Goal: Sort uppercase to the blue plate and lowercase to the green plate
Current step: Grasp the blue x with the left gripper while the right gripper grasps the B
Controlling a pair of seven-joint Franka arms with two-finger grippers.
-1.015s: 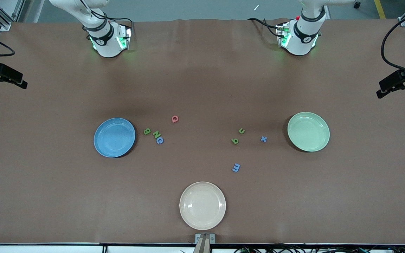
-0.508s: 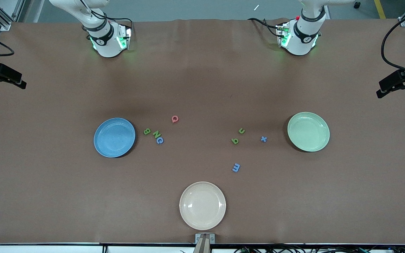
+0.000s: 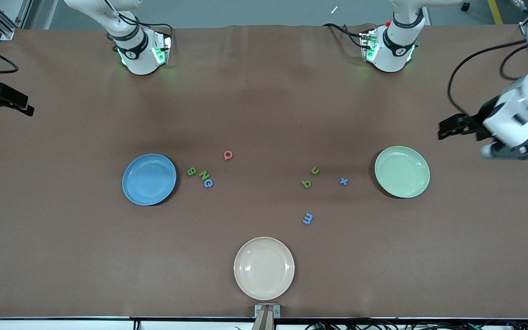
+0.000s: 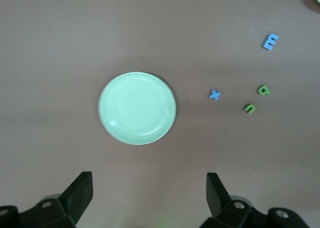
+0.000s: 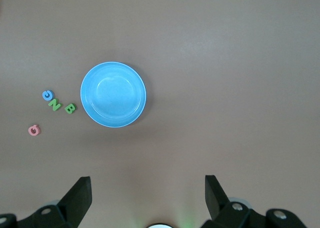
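The blue plate has the capitals beside it: green B, green N, blue C and pinkish-red Q. The green plate has the small letters beside it: blue x, green u, green a and blue m. My left gripper hangs high by the green plate, open and empty. My right gripper waits high over the right arm's end, open and empty. It looks down on the blue plate.
A cream plate sits near the table's front edge, nearer the front camera than the m. The two arm bases stand along the table's back edge. Cables trail from the left arm's hand.
The left arm has swung in from the table's end toward the green plate. The right arm has barely moved. No letter or plate has moved.
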